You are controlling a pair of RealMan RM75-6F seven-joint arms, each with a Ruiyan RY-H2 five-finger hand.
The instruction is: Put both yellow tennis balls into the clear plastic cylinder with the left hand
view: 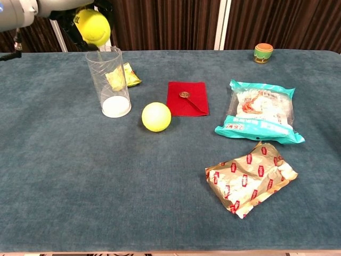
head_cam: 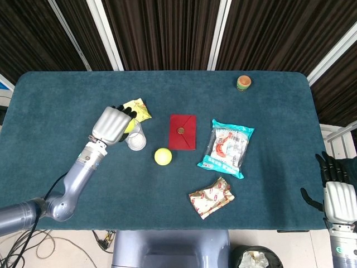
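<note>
Held ball: your left hand (head_cam: 112,125) grips one yellow tennis ball (view: 92,26) just above the open mouth of the clear cylinder (view: 108,81).
Cylinder: upright on the tabletop (head_cam: 67,111).
Second ball (head_cam: 162,156): on the cloth at the cylinder's 4 o'clock, near the red envelope (head_cam: 183,132).
Right hand (head_cam: 338,196): off the tabletop's 4 o'clock edge, fingers apart, holding nothing.

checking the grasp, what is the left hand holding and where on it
The left hand holds a yellow tennis ball, fingers wrapped over its top and sides, above the clear cylinder.
</note>
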